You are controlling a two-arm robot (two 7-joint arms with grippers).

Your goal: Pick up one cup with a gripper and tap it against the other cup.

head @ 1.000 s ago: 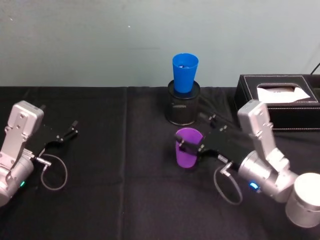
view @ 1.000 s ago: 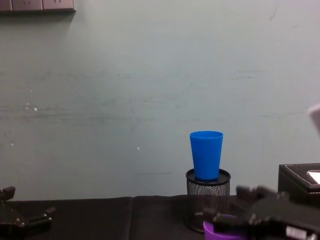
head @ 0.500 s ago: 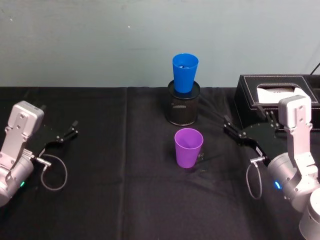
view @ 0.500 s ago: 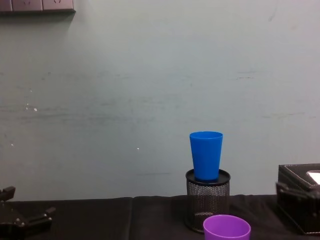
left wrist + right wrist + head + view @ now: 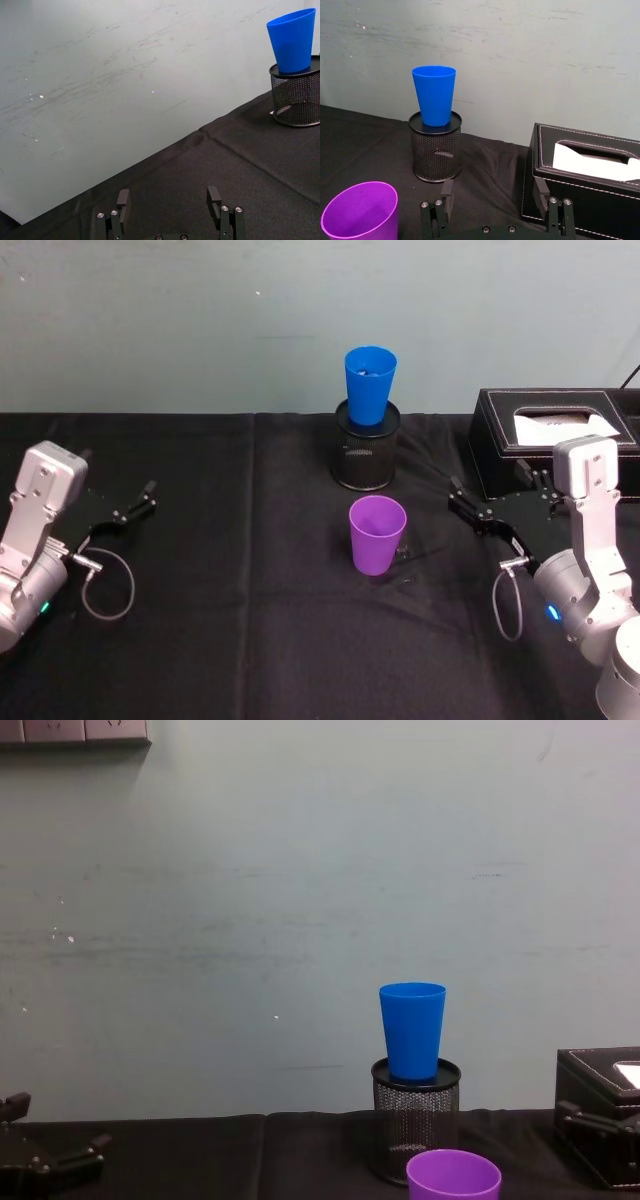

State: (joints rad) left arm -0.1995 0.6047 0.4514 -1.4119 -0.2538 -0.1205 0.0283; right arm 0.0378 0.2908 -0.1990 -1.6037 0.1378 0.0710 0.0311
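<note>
Both cups stand upright, mouths up: purple cup [image 5: 377,533], blue cup [image 5: 369,386].

Cup [image 5: 377,534] stands before holder [image 5: 366,456] bearing other cup [image 5: 369,386].

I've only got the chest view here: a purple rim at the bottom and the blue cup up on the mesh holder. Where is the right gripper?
Observer: The right gripper hovers right of the purple cup, apart from it, jaws open.
Operator: Is the purple cup upright?
Observer: Yes, it stands on the black cloth, in front of the mesh holder.
Operator: And the left arm?
Observer: The left gripper sits open at the far left, away from the blue cup.
</note>
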